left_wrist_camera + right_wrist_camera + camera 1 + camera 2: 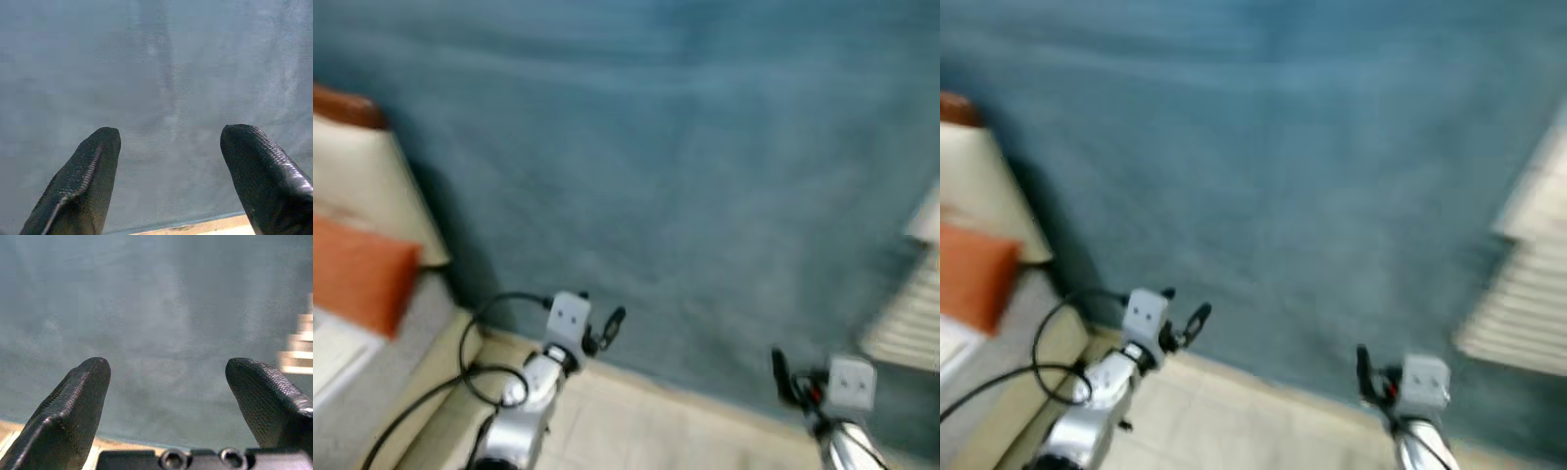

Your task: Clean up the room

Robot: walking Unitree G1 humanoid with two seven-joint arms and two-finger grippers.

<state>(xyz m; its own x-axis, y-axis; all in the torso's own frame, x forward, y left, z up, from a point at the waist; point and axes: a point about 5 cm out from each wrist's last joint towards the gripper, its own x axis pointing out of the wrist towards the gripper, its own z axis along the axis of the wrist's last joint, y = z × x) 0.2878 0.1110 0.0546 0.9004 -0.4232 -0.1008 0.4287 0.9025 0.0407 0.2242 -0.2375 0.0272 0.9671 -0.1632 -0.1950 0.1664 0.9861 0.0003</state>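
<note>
A blue carpet point(685, 176) covered most of the floor, meeting pale tiles point(636, 421) near the robot. Both the left gripper point(168, 147) and right gripper point(166, 377) hung spread apart, empty, above the carpet's edge. An orange cushion point(357, 274) lay on the cream sofa point(362, 176) at left.

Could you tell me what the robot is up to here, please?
It is holding nothing at the moment. The picture is blurred, with a blue rug ahead and pale floor at its near edge. The left gripper and right gripper are both open over the rug's edge. A sofa with an orange cushion sits to the left, and something pale and slatted is on the right.
</note>
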